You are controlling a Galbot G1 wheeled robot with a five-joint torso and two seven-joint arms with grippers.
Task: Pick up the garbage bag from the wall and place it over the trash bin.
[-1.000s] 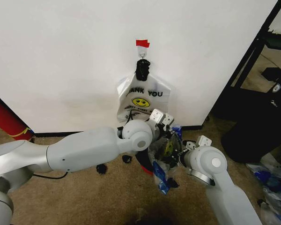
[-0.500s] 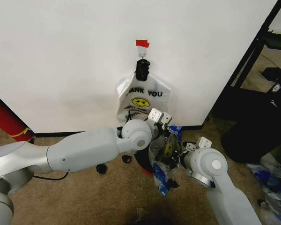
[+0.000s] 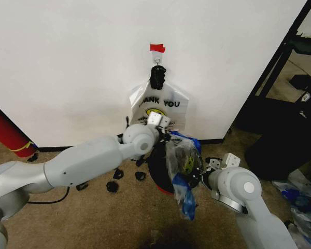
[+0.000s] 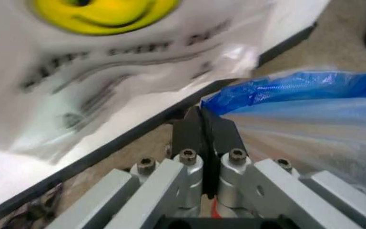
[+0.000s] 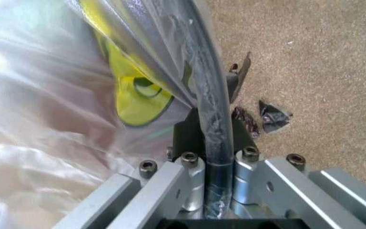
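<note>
The garbage bag point(image 3: 180, 165), see-through with blue side panels and a small yellow smiley, hangs stretched between my two grippers just in front of the wall point(image 3: 67, 62). My left gripper point(image 3: 168, 136) is shut on its blue top edge point(image 4: 278, 88), fingertips pinched together point(image 4: 202, 113). My right gripper point(image 3: 201, 174) is shut on a gathered strip of the bag point(image 5: 211, 124), with the yellow smiley point(image 5: 132, 98) beside it. The small black trash bin point(image 3: 156, 165) with a red base stands right behind and under the bag, partly hidden by it.
A whiter "THANK YOU" bag point(image 3: 156, 110) hangs from the hook under red tape point(image 3: 157, 48). Black scraps point(image 3: 113, 186) lie on the carpet. A red cylinder point(image 3: 8, 132) leans at left. A black rack point(image 3: 285, 62), a large black bag point(image 3: 280, 150) and loose plastic point(image 3: 300, 205) crowd the right.
My left gripper has moved left and toward the wall with the bag's blue edge, spreading the bag. The right arm has shifted slightly right and down, still holding.
</note>
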